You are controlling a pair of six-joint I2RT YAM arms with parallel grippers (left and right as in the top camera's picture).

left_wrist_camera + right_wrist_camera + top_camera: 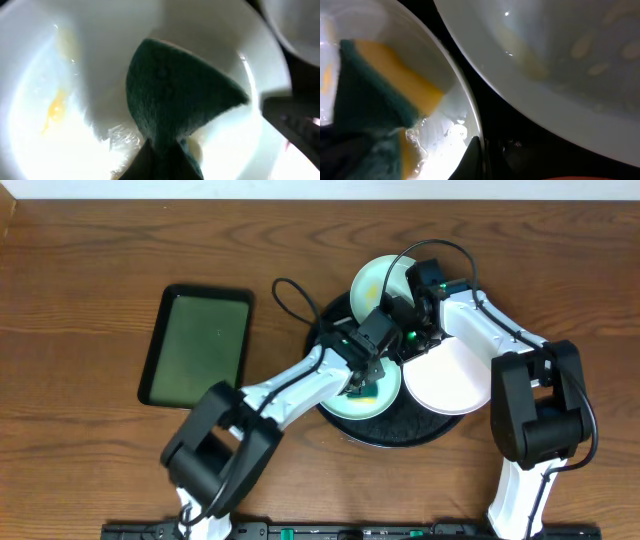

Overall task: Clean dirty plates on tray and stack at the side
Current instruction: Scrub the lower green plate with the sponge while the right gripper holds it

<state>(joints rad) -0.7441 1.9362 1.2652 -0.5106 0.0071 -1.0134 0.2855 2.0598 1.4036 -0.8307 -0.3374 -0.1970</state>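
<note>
The round black tray (400,435) holds three plates: a mint plate (380,280) at the back edge, a mint plate (345,405) at the front left and a white plate (455,375) at the right. My left gripper (365,383) is shut on a green and yellow sponge (180,95) and presses it on the front-left mint plate (60,60), which has a yellow smear and wet foam. My right gripper (402,340) pinches that plate's rim (465,100); one finger (476,155) shows over the rim. The sponge (375,95) shows in the right wrist view too.
A rectangular green tray with a black rim (197,345) lies on the wooden table left of the black tray. A second plate with pale spots (560,65) fills the upper right of the right wrist view. Both arms cross over the black tray.
</note>
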